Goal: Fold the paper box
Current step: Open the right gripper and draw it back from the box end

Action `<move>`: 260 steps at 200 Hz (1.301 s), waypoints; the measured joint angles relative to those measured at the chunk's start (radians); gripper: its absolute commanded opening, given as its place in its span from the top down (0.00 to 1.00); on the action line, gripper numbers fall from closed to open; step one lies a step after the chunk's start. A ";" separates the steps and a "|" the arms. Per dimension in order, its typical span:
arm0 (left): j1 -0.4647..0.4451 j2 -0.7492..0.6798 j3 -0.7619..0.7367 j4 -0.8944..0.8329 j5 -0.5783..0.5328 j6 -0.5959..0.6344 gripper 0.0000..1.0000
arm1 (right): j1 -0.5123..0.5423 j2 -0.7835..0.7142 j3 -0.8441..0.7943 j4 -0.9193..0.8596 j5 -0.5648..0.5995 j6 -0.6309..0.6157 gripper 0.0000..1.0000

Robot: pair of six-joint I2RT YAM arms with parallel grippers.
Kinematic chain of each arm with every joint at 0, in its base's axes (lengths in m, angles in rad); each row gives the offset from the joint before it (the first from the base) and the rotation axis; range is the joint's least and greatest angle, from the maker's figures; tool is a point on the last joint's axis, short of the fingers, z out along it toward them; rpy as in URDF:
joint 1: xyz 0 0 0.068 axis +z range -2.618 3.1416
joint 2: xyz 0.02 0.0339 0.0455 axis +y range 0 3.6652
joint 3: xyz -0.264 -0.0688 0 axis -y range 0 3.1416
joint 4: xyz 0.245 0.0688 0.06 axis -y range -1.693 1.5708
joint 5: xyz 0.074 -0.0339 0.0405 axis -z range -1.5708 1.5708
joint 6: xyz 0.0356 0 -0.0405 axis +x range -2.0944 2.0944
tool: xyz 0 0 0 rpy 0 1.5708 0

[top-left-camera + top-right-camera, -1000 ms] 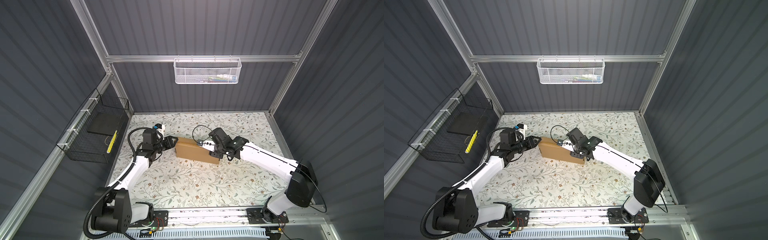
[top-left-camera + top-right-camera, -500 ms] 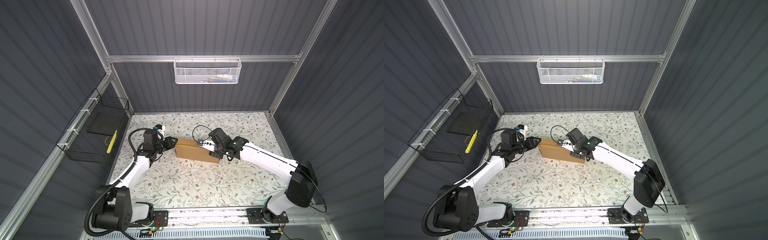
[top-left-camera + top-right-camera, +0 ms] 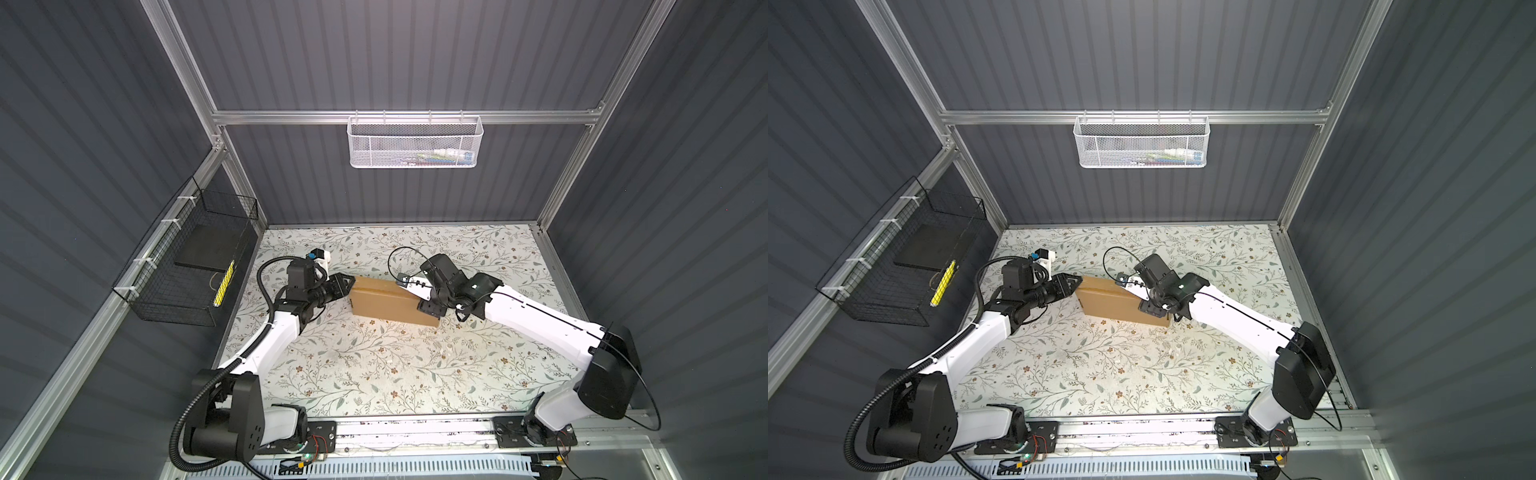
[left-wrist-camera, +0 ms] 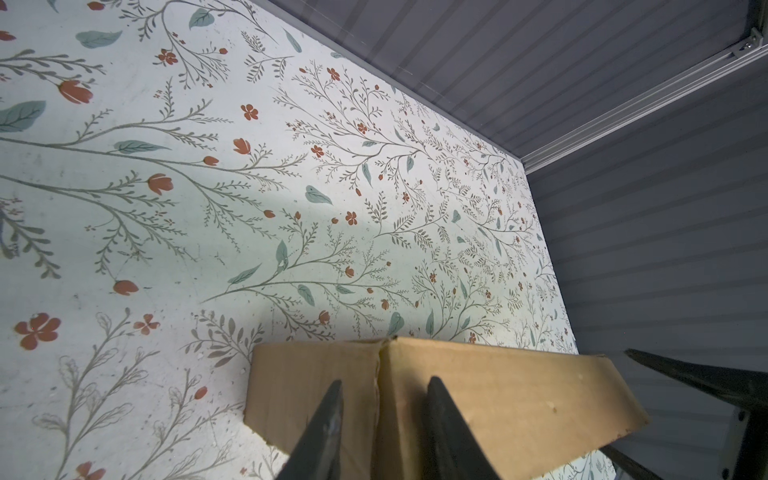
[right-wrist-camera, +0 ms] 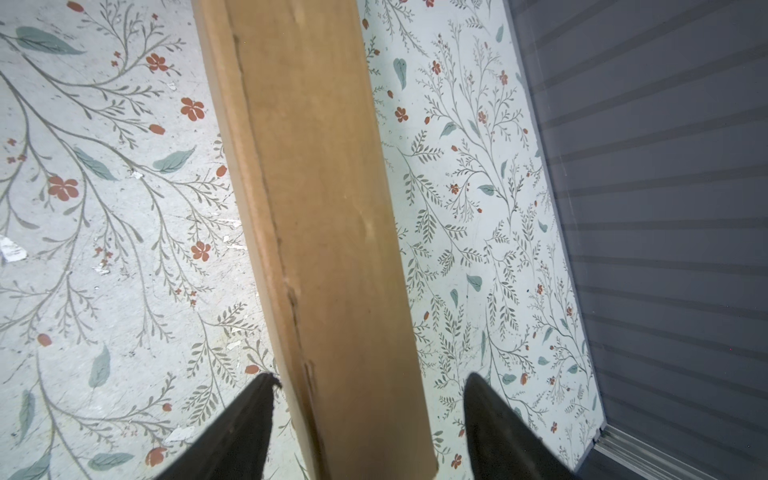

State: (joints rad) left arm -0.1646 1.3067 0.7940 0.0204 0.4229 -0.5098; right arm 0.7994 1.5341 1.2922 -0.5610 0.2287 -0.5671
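The paper box is a closed-looking brown cardboard block lying on the floral table, a little behind the middle. In both top views its long axis runs from back-left to front-right, so each arm meets one short end.

The left gripper is at the box's back-left end, with its tip against the upper corner there. In the left wrist view its two dark fingers stand narrowly apart with the box's corner edge showing in the gap between them. Whether they pinch that edge or only rest against it cannot be told.

The right gripper is at the front-right end. In the right wrist view the box stretches straight away from the right gripper, lengthwise between its fingers. Those fingers are spread wide, one on each long side, with table showing between the right tip and the cardboard, so this gripper is released and holds nothing.

Judging from this, the box lies directly ahead of both grippers, end-on to each. Neither arm is clearly nearer, since both are already at the cardboard.
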 measured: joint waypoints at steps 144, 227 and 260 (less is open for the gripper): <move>0.000 0.033 0.000 0.045 -0.003 -0.022 0.67 | -0.122 -0.356 -0.143 0.167 -0.277 0.297 0.26; 0.000 0.050 0.000 0.071 -0.002 -0.026 0.66 | -0.163 -0.422 -0.231 0.219 -0.226 0.652 0.32; 0.000 0.050 0.000 0.071 -0.002 -0.026 0.66 | -0.170 -0.423 -0.274 0.223 -0.213 0.766 0.33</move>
State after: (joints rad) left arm -0.1646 1.3563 0.7944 0.0917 0.4210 -0.5354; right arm 0.6292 1.1114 1.0183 -0.3378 0.0158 0.1993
